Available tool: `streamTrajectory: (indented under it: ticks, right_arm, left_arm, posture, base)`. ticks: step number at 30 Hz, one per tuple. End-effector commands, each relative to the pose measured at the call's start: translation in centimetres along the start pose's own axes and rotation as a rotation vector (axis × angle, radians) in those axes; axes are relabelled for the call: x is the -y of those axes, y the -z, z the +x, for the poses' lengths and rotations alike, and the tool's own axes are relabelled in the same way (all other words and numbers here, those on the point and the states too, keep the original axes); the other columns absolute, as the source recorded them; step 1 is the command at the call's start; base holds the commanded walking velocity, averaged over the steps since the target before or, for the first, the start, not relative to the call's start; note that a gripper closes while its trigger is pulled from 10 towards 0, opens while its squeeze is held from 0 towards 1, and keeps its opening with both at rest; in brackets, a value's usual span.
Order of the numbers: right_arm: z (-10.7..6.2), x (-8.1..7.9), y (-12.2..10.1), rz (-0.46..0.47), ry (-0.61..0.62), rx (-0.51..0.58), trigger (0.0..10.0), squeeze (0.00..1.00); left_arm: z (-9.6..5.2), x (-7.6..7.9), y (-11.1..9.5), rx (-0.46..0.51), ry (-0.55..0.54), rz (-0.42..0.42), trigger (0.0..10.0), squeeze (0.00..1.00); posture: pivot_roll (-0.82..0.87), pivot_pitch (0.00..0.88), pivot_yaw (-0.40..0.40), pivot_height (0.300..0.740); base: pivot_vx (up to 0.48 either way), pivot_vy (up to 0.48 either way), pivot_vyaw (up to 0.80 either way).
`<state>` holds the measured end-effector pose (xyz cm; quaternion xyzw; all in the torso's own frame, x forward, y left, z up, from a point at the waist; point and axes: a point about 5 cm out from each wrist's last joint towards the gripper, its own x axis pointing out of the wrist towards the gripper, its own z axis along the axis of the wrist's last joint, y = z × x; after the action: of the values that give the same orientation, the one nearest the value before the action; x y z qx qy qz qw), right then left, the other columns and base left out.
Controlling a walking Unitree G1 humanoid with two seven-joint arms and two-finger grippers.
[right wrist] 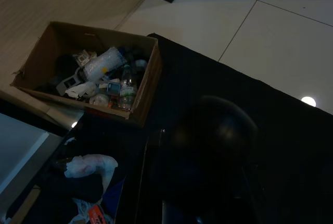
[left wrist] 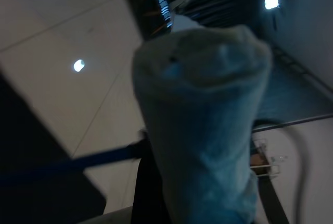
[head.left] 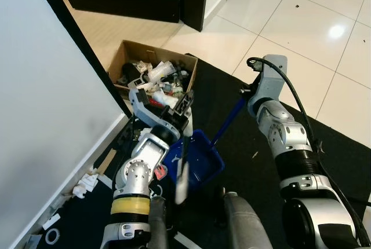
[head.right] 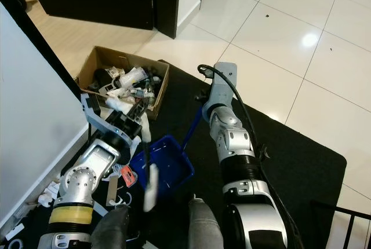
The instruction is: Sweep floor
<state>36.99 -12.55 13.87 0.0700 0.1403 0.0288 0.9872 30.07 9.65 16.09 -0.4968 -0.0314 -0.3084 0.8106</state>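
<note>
Here the blue dustpan [head.left: 200, 159] sits just beside (below) the left gripper [head.left: 184, 103].

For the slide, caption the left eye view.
G1 holds a blue dustpan on the black mat beside a cardboard box of trash.

Glossy pale tiles [head.left: 290, 23] fill the upper right, mirroring a lamp. A matt black mat [head.left: 342, 162] crosses the lower right. The box [head.left: 124, 58] at upper centre is plain brown cardboard. The dustpan [head.left: 203, 159] at centre is shiny blue plastic. The arms [head.left: 287, 136] look like brushed silver metal. The wall [head.left: 40, 116] on the left is smooth, matt grey.
</note>
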Motion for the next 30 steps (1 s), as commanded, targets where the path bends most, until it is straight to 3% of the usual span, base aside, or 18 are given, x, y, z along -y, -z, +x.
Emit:
streamTrajectory:
  ticks: [1, 2, 5, 6, 7, 8, 9, 11, 16, 18, 21, 22, 24, 25, 29, 30]
  right_arm:
    - [-0.3, 0.3, 3.7, 0.041, 0.002, -0.146, 10.0, 0.00]
    - [-0.3, 0.2, 3.7, 0.043, 0.001, -0.147, 10.0, 0.00]
    - [-0.2, 0.2, 3.7, 0.046, 0.001, -0.148, 10.0, 0.00]
    - [-0.2, 0.2, 3.7, 0.046, 0.001, -0.148, 10.0, 0.00]
    - [-0.2, 0.2, 3.9, 0.048, 0.001, -0.150, 10.0, 0.00]
    - [-0.2, 0.1, 4.0, 0.049, -0.001, -0.152, 10.0, 0.00]
    - [-0.2, 0.1, 4.0, 0.049, -0.001, -0.152, 10.0, 0.00]
    - [-0.3, 0.1, 4.1, 0.050, -0.003, -0.155, 10.0, 0.00]
    - [-0.3, 0.1, 4.2, 0.049, -0.004, -0.158, 10.0, 0.00]
    - [-0.3, 0.1, 4.2, 0.044, -0.003, -0.160, 10.0, 0.00]
    - [-0.3, 0.0, 4.2, 0.042, -0.003, -0.160, 10.0, 0.00]
    - [-0.3, 0.0, 4.1, 0.039, -0.002, -0.160, 10.0, 0.00]
    - [-0.3, 0.0, 4.1, 0.038, -0.001, -0.160, 10.0, 0.00]
    - [-0.3, 0.1, 4.0, 0.036, 0.001, -0.158, 10.0, 0.00]
    - [-0.3, 0.1, 4.0, 0.036, 0.004, -0.155, 10.0, 0.00]
    - [-0.3, 0.1, 4.0, 0.036, 0.004, -0.155, 10.0, 0.00]
  left_arm:
    - [-0.2, 1.0, 1.0, 0.025, 0.054, -0.014, 10.0, 0.00]
    - [-1.1, 0.7, -0.8, -0.017, 0.054, 0.184, 10.0, 0.00]
    - [-2.7, 0.1, -3.8, -0.061, 0.035, 0.439, 10.0, 0.00]
    - [-2.7, 0.1, -3.8, -0.061, 0.035, 0.439, 10.0, 0.00]
    - [-4.0, -0.3, -6.2, -0.062, -0.006, 0.557, 10.0, 0.00]
    - [-4.9, -0.4, -7.8, -0.045, -0.040, 0.600, 10.0, 0.00]
    - [-4.9, -0.4, -7.8, -0.045, -0.040, 0.600, 10.0, 0.00]
    - [-6.2, -0.4, -9.9, -0.036, -0.088, 0.670, 10.0, 0.00]
    - [-8.1, -0.6, -12.0, -0.027, -0.157, 0.763, 10.0, 0.00]
    - [-9.7, -2.4, -12.8, -0.023, -0.264, 0.799, 10.0, 0.00]
    - [-10.3, -3.5, -12.3, -0.029, -0.309, 0.786, 10.0, 0.00]
    - [-10.9, -5.4, -11.2, -0.012, -0.394, 0.735, 10.0, 0.00]
    - [-11.1, -5.8, -10.9, -0.008, -0.415, 0.722, 10.0, 0.00]
    - [-11.4, -7.5, -9.5, 0.023, -0.490, 0.638, 10.0, 0.00]
    - [-11.4, -9.6, -7.1, 0.138, -0.580, 0.403, 10.0, 0.00]
    - [-11.4, -9.6, -7.1, 0.138, -0.580, 0.403, 10.0, 0.00]
  posture:
    - [-0.07, 0.299, -0.021, 0.740]
    - [-0.06, 0.300, -0.018, 0.740]
    - [-0.05, 0.303, -0.017, 0.740]
    - [-0.05, 0.303, -0.017, 0.740]
    - [-0.04, 0.304, -0.018, 0.740]
    - [-0.03, 0.306, -0.017, 0.740]
    - [-0.03, 0.306, -0.017, 0.740]
    - [-0.03, 0.308, -0.017, 0.740]
    - [-0.03, 0.310, -0.017, 0.740]
    - [-0.03, 0.311, -0.017, 0.740]
    - [-0.04, 0.311, -0.019, 0.740]
    - [-0.04, 0.312, -0.018, 0.740]
    - [-0.04, 0.312, -0.018, 0.740]
    - [-0.04, 0.312, -0.021, 0.740]
    - [-0.05, 0.311, -0.018, 0.740]
    - [-0.05, 0.311, -0.018, 0.740]
  base:
    - [0.000, 0.000, 0.00]
    - [0.000, 0.000, 0.00]
    - [0.000, 0.000, 0.00]
    - [0.000, 0.000, 0.00]
    - [0.000, 0.000, 0.00]
    - [0.000, 0.000, 0.00]
    - [0.000, 0.000, 0.00]
    - [0.000, 0.000, 0.00]
    - [0.000, 0.000, 0.00]
    - [0.000, 0.000, 0.00]
    - [0.000, 0.000, 0.00]
    - [0.000, 0.000, 0.00]
    - [0.000, 0.000, 0.00]
    - [0.000, 0.000, 0.00]
    - [0.000, 0.000, 0.00]
    - [0.000, 0.000, 0.00]
